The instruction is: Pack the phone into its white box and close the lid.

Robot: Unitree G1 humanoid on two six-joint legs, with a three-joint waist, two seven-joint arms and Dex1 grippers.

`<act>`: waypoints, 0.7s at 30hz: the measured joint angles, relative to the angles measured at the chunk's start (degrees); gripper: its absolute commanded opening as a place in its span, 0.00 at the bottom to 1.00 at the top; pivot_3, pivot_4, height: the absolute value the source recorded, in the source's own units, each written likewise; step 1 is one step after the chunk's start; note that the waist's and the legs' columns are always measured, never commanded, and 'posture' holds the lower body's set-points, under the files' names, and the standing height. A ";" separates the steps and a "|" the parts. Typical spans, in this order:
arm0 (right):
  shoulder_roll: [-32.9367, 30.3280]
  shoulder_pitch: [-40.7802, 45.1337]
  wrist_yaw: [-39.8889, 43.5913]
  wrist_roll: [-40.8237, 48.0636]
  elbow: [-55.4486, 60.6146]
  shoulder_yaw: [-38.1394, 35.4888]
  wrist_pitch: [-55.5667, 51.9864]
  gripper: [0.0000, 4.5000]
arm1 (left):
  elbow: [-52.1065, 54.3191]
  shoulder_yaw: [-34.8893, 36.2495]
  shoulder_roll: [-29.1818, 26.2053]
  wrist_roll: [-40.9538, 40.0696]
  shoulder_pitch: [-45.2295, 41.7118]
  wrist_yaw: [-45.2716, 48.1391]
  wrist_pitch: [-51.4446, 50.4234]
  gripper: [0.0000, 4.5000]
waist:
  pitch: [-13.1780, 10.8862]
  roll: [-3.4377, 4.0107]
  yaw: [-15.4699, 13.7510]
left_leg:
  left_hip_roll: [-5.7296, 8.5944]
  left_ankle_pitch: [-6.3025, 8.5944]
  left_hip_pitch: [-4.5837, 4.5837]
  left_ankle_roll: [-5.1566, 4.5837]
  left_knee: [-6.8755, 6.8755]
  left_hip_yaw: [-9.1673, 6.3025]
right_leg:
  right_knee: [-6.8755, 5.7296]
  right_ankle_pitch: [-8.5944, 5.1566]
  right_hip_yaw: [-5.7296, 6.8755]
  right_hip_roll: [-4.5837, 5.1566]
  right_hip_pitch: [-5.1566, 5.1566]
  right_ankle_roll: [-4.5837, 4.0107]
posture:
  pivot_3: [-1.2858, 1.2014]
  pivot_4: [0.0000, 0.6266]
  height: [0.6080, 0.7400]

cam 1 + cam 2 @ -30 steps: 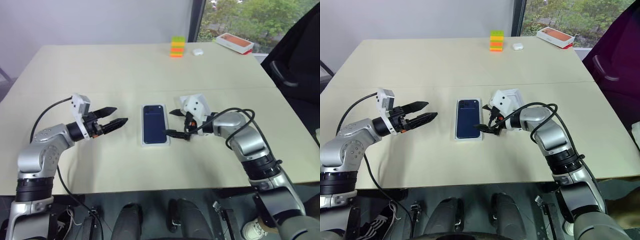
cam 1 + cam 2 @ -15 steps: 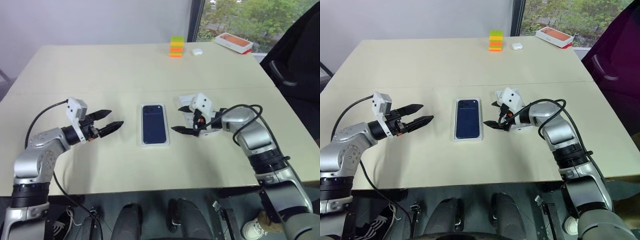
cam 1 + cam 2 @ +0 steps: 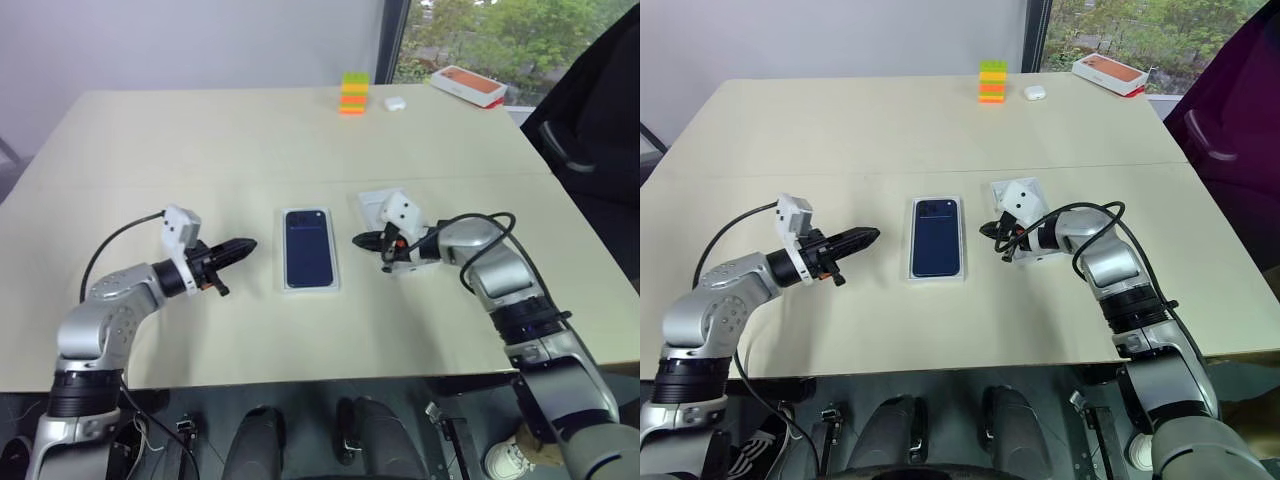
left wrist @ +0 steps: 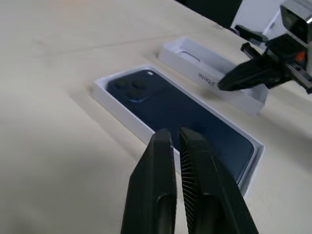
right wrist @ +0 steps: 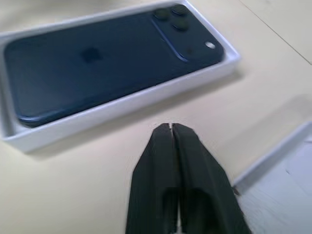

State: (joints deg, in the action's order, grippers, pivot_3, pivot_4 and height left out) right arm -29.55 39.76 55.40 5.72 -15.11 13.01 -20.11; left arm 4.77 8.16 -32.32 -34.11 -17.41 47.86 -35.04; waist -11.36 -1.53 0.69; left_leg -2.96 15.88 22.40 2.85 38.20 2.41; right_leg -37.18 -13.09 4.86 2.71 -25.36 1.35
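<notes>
Left eye view looks down on a pale desk [image 3: 250,130] with the phone [image 3: 308,246] lying camera side up inside the white box [image 3: 309,286], right in the middle. The phone is dark blue and shiny, and its little camera circles sit at the far end, at 12 o'clock. The left hand [image 3: 243,246] is at 9 o'clock from the box, near it but not touching. It points across at the box, and its two black fingers [image 4: 163,161] are pressed together with just a thin line between them, holding nothing. The right hand [image 3: 362,240] is at 3 o'clock from the box, close by its long edge and apart from it. Its fingers [image 5: 170,146] are pressed together too, tips touching, and they hold nothing. Just behind the right hand, at about 2 o'clock from the box, lies the lid [image 4: 214,73]. It is white, it rests open side up on the desk, and it has small grey writing on its side wall. The box is not covered. Far away at 12 o'clock, near the back edge of the desk, stands a small stack of bricks [image 3: 354,93], green on top, then yellow and orange. Beside it sits a small white case [image 3: 395,102], and at 1 o'clock is an orange-topped box [image 3: 468,86].
</notes>
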 measured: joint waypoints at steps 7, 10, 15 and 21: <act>1.03 -0.09 -1.14 -1.12 0.08 0.02 0.81 0.06 | -2.11 -1.38 0.81 1.74 -2.95 -1.66 -0.50 0.00 | 0.00 0.00 -0.06 | 0.00 0.00 -0.01 0.00 0.01 -0.01 | 0.00 0.00 0.00 0.00 0.01 0.00 | 0.52 0.24 1.00; 1.51 -0.40 -1.35 -1.62 0.36 0.20 1.00 0.06 | -3.88 -2.41 1.36 2.82 -3.80 -1.82 -0.24 0.00 | 0.00 0.00 -0.06 | 0.01 0.00 -0.01 0.00 0.00 0.01 | 0.00 0.00 0.00 0.01 0.01 0.00 | 0.52 0.24 1.00; 2.30 -1.52 -1.31 -2.20 1.54 1.30 0.78 0.03 | -7.55 -5.35 2.37 6.42 -5.18 -3.26 0.18 0.00 | 0.00 0.00 -0.06 | 0.00 0.00 -0.01 0.00 0.01 0.00 | -0.01 0.00 0.00 0.00 0.01 0.00 | 0.52 0.24 1.00; 3.22 -1.89 -4.00 -5.79 1.27 3.58 2.01 0.03 | -10.97 -9.07 3.29 11.78 -6.97 -6.09 0.33 0.00 | 0.00 0.00 -0.06 | 0.01 0.00 -0.02 0.00 0.01 0.00 | -0.03 0.00 0.00 0.00 0.01 0.00 | 0.52 0.24 1.00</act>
State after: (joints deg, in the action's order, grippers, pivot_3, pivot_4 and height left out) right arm -26.33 37.87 51.40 -0.08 -13.84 16.59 -18.10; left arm -6.20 -0.91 -29.03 -22.32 -24.37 41.77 -34.72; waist -11.36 -1.53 0.63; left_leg -2.95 15.88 22.38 2.85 38.21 2.41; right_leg -37.21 -13.09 4.86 2.71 -25.36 1.35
